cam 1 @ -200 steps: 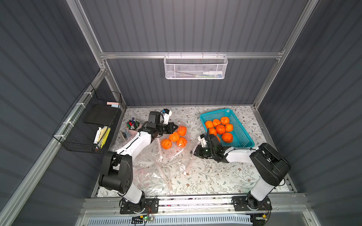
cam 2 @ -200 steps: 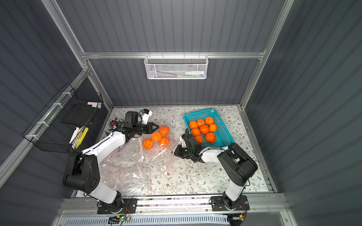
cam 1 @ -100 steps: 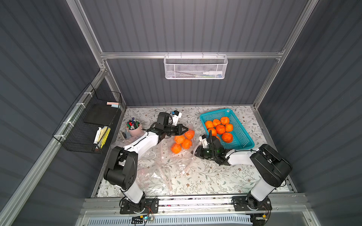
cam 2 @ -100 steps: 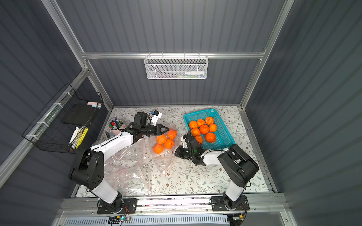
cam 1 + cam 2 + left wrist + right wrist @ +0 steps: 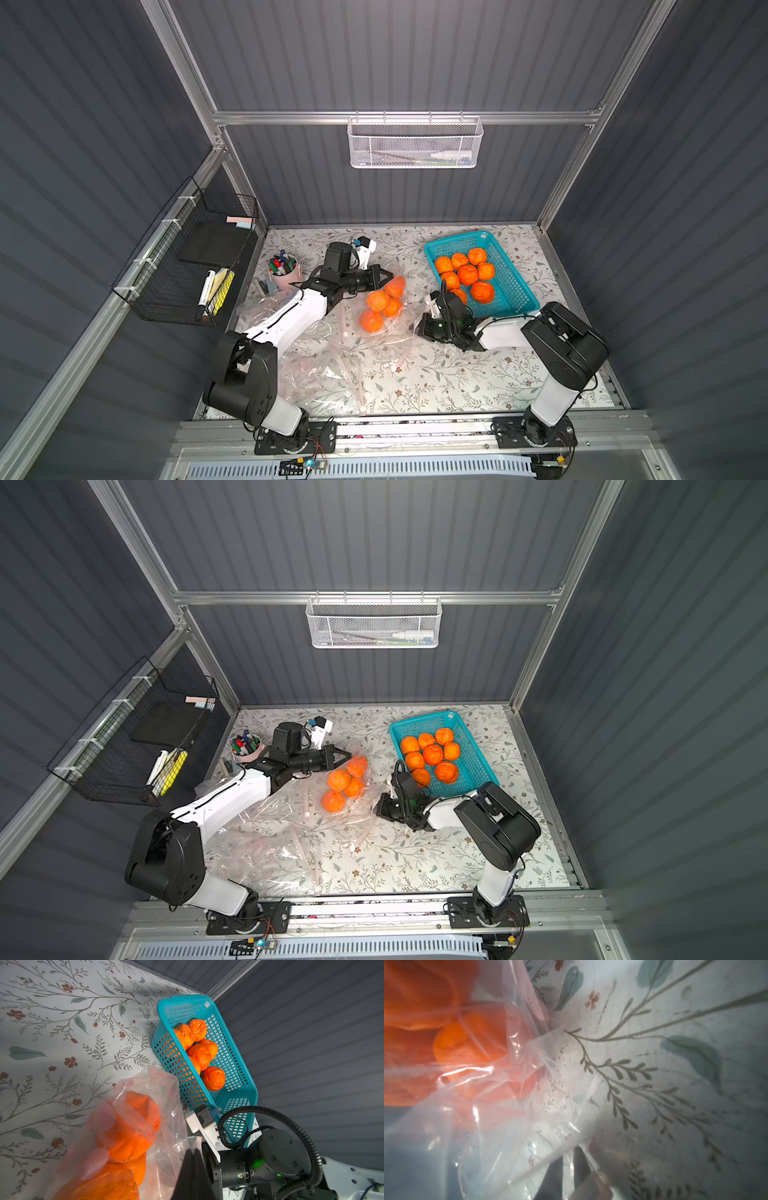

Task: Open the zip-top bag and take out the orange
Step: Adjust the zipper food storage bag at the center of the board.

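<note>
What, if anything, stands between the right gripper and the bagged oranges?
The zip-top bag itself: its clear film wraps the oranges, with no opening visible. The right gripper sits at the bag's crumpled edge; the left gripper is shut on its far end. Nothing else intervenes.

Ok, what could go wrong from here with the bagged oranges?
The shut left gripper pinches only thin film of the clear plastic zip-top bag; weighed by four oranges, it may slip or tear. The right gripper, low at the bag's crumpled edge, might catch the wrong film. It could also nudge the nearby teal mesh basket.
</note>
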Available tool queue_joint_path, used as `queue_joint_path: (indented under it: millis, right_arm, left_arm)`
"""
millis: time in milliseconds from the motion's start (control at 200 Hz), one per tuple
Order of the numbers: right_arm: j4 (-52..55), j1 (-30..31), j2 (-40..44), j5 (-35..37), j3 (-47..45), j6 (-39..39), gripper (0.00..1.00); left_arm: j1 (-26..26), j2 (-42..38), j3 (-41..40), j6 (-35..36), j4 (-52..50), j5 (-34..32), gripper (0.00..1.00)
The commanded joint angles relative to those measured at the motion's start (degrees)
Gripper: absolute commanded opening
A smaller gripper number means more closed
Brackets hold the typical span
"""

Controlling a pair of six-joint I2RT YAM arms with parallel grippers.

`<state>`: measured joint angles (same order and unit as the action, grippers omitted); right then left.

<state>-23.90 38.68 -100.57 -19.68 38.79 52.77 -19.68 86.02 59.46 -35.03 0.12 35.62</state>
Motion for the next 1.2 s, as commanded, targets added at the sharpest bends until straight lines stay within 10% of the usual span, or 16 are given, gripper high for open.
queue_joint_path:
  millis: [0, 475, 990, 1196]
  right_arm:
    - [3.3, 0.2, -2.4, -0.4, -0.6, 2.6, 0.15]
    - [1.3, 0.2, -2.6, -1.0, -1.5, 1.6, 0.15]
    - [-0.6, 0.2, -2.2, -3.5, -0.8, 1.7, 0.15]
    - [0.4, 0.3, 1.7, -5.8, -0.4, -0.2, 0.29]
  left_arm:
    - [0.0, -3.3, 2.7, 0.6, -2.0, -2.7, 0.0]
    - [-4.2, -11.7, 2.2, 6.5, -5.8, -4.5, 0.0]
    - [-4.2, -4.5, 4.3, 10.7, -13.7, -24.0, 0.0]
    - [-4.0, -2.5, 2.6, 9.8, -12.0, -28.2, 0.0]
